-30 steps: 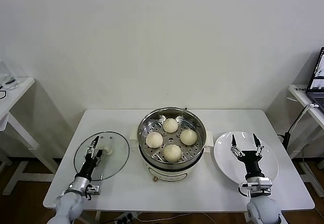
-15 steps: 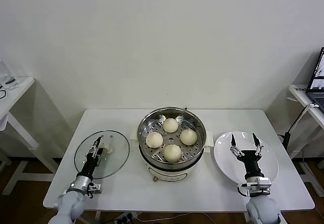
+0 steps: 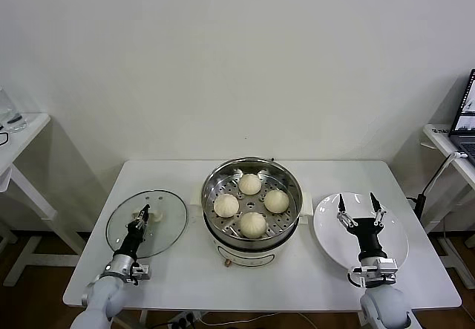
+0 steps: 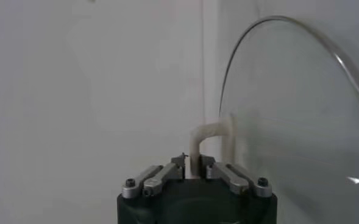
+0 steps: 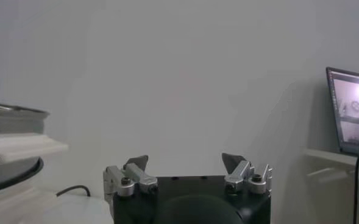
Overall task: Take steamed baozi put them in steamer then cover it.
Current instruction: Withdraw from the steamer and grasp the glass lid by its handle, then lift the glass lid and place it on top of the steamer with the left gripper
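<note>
Cream-white baozi (image 3: 252, 224), shiny steel steamer (image 3: 286, 177) (white base), clear cover (image 3: 167, 221), white plate (image 3: 393, 234)

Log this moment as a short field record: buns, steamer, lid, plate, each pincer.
baozi: four, all on the perforated tray inside the steamer
steamer: uncovered, centre of the table
cover: glass lid, tilted, left of the steamer, held by its white handle
plate: white, right of the steamer, no buns on it
left pincer: shut on the handle
right pincer: open above the plate, holding nothing
</note>
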You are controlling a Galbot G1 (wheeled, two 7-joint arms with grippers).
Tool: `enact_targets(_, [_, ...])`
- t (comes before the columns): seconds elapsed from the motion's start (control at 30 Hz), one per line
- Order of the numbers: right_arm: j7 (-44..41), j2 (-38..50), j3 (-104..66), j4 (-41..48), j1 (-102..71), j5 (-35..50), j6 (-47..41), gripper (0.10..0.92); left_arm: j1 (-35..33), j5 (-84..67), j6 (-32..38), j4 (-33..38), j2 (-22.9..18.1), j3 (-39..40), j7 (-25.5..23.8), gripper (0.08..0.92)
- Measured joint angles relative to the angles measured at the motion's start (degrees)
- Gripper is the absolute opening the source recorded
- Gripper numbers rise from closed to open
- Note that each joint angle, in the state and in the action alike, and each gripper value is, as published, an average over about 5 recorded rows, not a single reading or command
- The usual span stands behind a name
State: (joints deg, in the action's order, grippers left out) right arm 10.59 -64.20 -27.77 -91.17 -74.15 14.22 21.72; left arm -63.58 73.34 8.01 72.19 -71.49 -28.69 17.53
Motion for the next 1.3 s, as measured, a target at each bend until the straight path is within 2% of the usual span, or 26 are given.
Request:
enact_targets(0.13, [0.01,-0.2,0.02,0.0,0.02,-0.22,0.11,0.823,-0.73,-1.24,-0.39,2.0,0.46,-1.14,-0.58,0.182])
enact_targets(0.27, [0.01,-0.36,-0.04,0.01,0.02,-0.42,0.24,0.823,-2.22,-3.36,-1.27,6.86,1.27,-3.05,-1.5,0.182])
enact_targets(0.5, [0.05,-0.76,-0.05,0.02,0.54,-0.61,0.23,0.823,-5.99,-8.16,-4.02,20.45,3.28,-5.71,-3.76,0.182])
enact_targets(0.67, [0.26,-0.9,-0.02,0.02,0.97,-0.58,-0.06,0.823,-8.32,-10.25,-7.36,31.86,4.47,-4.76,-6.21,0.182])
enact_targets(0.8, [0.54,-1.09,-0.21,0.18,1.43,-0.51,-0.32,0.823,-8.75,-10.51,-11.41,40.01,4.52,-0.59,-8.82,0.182])
enact_targets(0.93, [0.73,-1.48,-0.55,0.66,1.99,-0.54,-0.35,0.823,-7.88,-9.39,-16.24,45.03,3.35,6.41,-11.73,0.182])
enact_targets(1.3, [0.86,-2.7,-1.14,2.65,2.78,-1.21,0.24,0.823,-3.38,-1.89,-26.69,47.2,-3.99,25.18,-19.03,0.182])
